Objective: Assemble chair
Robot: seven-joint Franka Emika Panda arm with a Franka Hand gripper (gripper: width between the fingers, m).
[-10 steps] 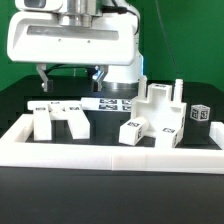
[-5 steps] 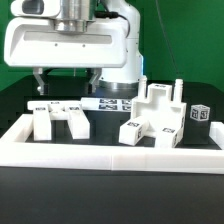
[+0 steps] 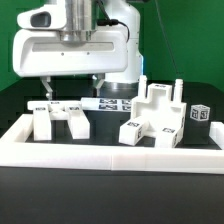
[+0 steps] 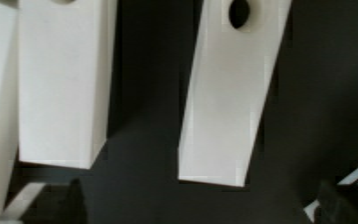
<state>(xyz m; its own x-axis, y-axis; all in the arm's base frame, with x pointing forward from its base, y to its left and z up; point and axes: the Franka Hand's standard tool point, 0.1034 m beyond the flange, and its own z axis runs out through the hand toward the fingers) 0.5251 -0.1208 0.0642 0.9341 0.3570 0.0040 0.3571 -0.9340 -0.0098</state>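
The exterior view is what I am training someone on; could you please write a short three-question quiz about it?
1. True or false: the gripper is shut on a white part.
2. Fill in: the gripper hangs over the two-legged part, which stands at the exterior view's ____.
3. Which stands farthest to the exterior view's right? A the two-legged part; B the small tagged cube; C the gripper.

Key: 1 false, its fingers stand wide apart and hold nothing; 2 left; 3 B.
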